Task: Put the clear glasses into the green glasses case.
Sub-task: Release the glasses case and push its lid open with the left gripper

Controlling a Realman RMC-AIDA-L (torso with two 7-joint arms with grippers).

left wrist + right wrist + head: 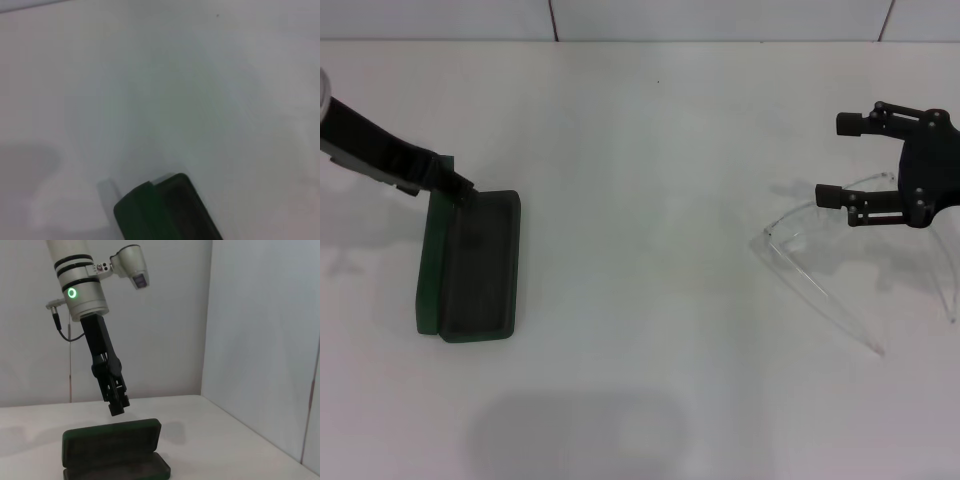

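the green glasses case (480, 265) lay open on the white surface (640, 200), the left pincer (465, 190) at its upright lid, partly open. well apart from the case, the right pincer (845, 160) hung wide over the clear glasses (820, 260). the thin arms might slip or snag on closing. no writing was legible.

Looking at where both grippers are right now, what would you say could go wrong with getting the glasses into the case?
1. The clear glasses are transparent with thin splayed arms; the open right gripper, hovering at the lens, may slip or pinch it askew.
2. The left gripper sits at the upright lid of the green glasses case; a nudge could shut the lid or shift the case.
3. The glasses lie far across the table from the case, so a weak grasp risks a drop in transit.
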